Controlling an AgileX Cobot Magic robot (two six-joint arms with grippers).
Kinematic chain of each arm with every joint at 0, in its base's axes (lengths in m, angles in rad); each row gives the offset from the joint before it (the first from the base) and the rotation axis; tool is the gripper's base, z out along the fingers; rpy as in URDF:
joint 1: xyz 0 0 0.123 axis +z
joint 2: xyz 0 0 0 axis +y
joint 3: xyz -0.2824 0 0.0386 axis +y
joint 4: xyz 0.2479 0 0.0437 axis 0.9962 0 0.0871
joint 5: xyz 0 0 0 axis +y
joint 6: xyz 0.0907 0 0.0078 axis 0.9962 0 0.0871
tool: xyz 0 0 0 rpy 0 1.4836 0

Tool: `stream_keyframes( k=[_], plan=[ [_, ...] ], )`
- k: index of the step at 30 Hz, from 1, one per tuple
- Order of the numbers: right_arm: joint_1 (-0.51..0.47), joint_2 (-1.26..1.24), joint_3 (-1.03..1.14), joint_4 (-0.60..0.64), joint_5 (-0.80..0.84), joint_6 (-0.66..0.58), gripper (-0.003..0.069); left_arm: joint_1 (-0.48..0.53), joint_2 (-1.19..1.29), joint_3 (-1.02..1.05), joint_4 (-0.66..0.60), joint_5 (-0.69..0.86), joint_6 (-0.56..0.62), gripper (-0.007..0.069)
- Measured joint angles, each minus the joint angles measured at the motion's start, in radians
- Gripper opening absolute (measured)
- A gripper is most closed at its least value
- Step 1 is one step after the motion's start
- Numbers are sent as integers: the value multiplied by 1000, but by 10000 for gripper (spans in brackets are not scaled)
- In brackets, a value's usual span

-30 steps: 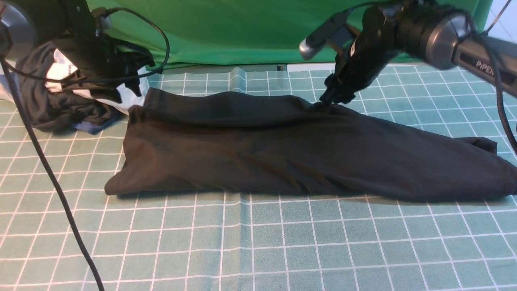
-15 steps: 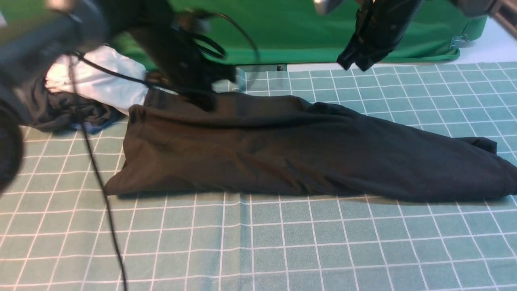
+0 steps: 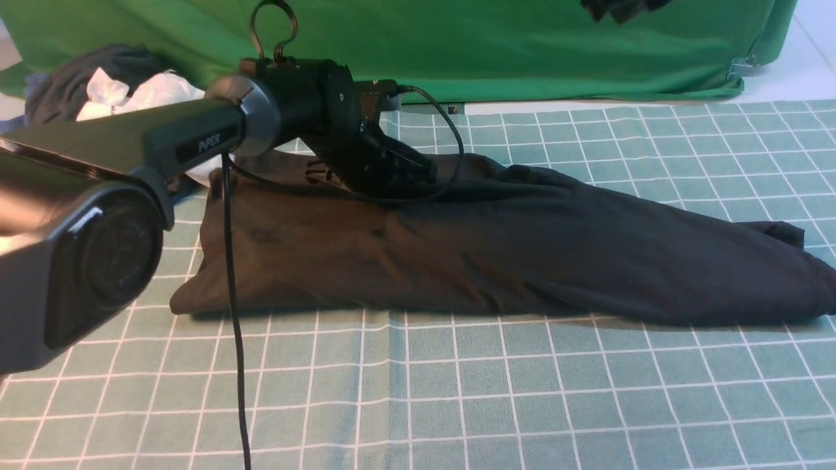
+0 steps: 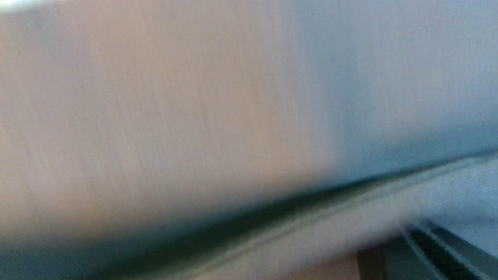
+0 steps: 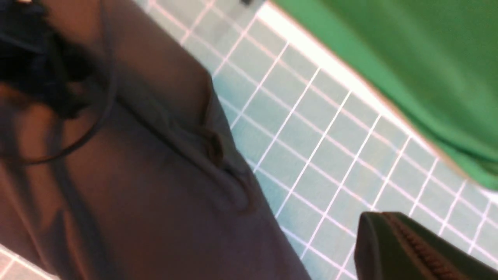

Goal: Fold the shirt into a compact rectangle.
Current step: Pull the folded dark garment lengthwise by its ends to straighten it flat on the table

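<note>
Black shirt (image 3: 509, 254) lies as a long, loosely folded band across the grid mat (image 3: 457, 391). Its left end is near the pile of dark grey and white garments (image 3: 124, 85); its right end runs to the frame edge.

Left arm (image 3: 163, 140) reaches in from near left, forearm angled across, wrist bent down. A cable (image 3: 232, 294) hangs off it. Left gripper (image 3: 421, 175) is tip-down on the shirt's far edge, left of middle. Jaws closed, touching cloth; can't tell if any fabric is pinched. Left wrist view is only close-up blur.

Right gripper (image 3: 617, 8) sits high at the top edge, mostly cropped, well clear of the shirt, in front of the green backdrop cloth (image 3: 496, 46). Jaws closed, nothing visibly held. In the right wrist view its ridged finger (image 5: 404, 249) hangs over mat beside the shirt's edge.
</note>
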Motion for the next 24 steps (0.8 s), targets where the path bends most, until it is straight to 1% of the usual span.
stream_keyframes(
  k=[1,3,7,8,9,10,11,13,14,16,17,18,19,21,24],
  plan=[
    [0,-17,0,6,0,0,5,12,7,-10,2,-37,-5,7],
    [0,-37,0,6,1,0,5,28,14,-39,4,-52,-24,7],
    [0,-60,0,8,1,2,3,65,13,-128,0,17,-34,10],
    [0,-64,0,8,1,13,3,84,8,-190,-1,120,-21,11],
    [0,-65,0,8,1,15,3,86,7,-197,-1,144,-17,11],
    [0,-65,2,8,1,17,3,93,-1,-233,8,222,12,11],
    [0,-65,7,8,1,17,3,96,-10,-251,20,265,27,11],
    [0,-65,26,8,0,16,3,99,-33,-264,60,350,39,11],
    [0,-65,44,8,1,15,3,104,-56,-265,100,399,48,11],
    [0,-65,63,8,1,12,3,114,-75,-266,128,439,48,11],
    [0,-65,98,8,1,12,3,138,-101,-267,160,504,48,11],
    [0,-65,116,8,2,10,3,161,-112,-270,169,535,48,11],
    [0,-65,119,8,2,10,3,171,-115,-271,171,540,48,11],
    [0,-65,160,9,4,6,2,244,-117,-274,168,594,48,11],
    [0,-65,182,9,6,-2,2,309,-101,-270,140,622,48,15]
  ],
)
